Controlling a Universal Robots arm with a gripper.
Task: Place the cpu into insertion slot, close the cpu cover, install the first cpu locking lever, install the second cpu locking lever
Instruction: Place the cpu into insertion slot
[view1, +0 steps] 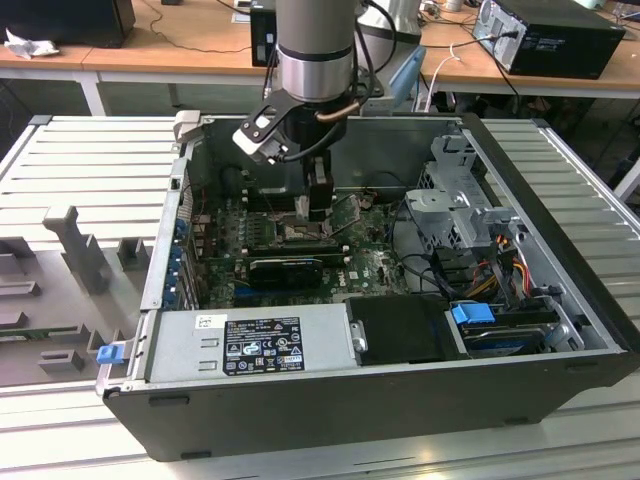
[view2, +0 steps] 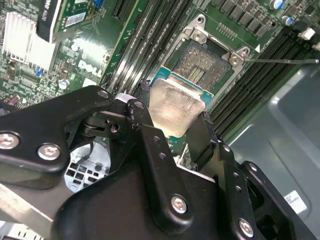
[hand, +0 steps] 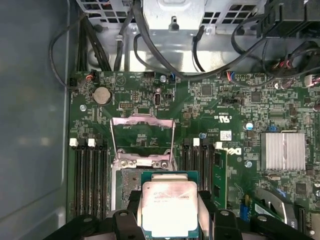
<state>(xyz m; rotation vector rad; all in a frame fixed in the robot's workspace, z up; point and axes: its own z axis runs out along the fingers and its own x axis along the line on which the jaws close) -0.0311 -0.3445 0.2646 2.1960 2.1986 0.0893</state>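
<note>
**Chip's hanging right over the socket**

Watching this one from beside the rig. The arm's black jaws are closed most of the way, pinching the small flat silver-beige square cpu (hand: 167, 207) by two opposite edges. The dark square insertion slot with the silvery metal rim (view2: 202, 62) sits just under the jaws and a bit ahead of them, on the green circuit board (hand: 225, 100). The chip overlaps the slot's near edge, and I can't tell if it's touching anything yet. The thin silvery cpu cover frame (hand: 142, 120) stands flipped up on the far side of the slot from the jaws, well out of the way.

My take on doing this bit right: get the chip's corners square with the slot, keep it level, and lower it straight down. No sliding it sideways over the contacts.
</note>
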